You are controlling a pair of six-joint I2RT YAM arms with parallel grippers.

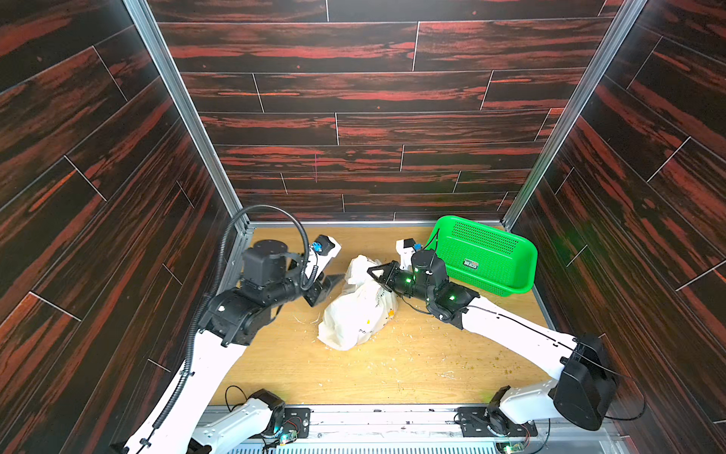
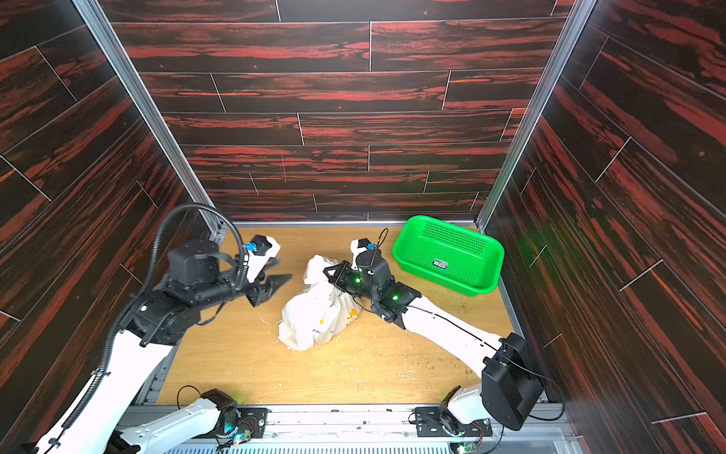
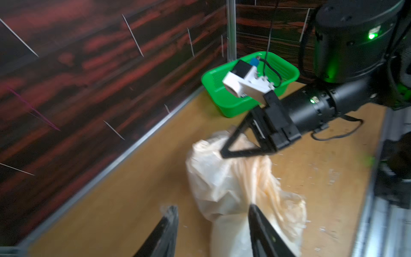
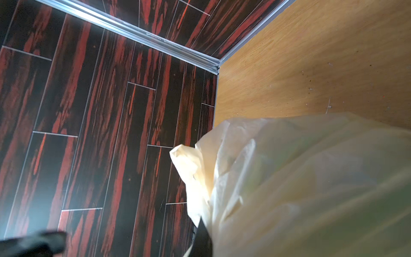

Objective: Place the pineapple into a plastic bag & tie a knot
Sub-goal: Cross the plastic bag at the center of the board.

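The white plastic bag lies bulging in the middle of the wooden table, with small yellow prints and black lettering on it. The pineapple is hidden, and I cannot make out a knot. My right gripper is shut on the bag's gathered upper end, whose crinkled plastic fills the right wrist view beside one dark fingertip. My left gripper hovers open just left of the bag, holding nothing, with the bag ahead of its jaws.
A green perforated basket stands tilted in the back right corner, close behind the right wrist. Dark wood-pattern walls close the table on three sides. Small pale scraps litter the table near the bag and toward the front.
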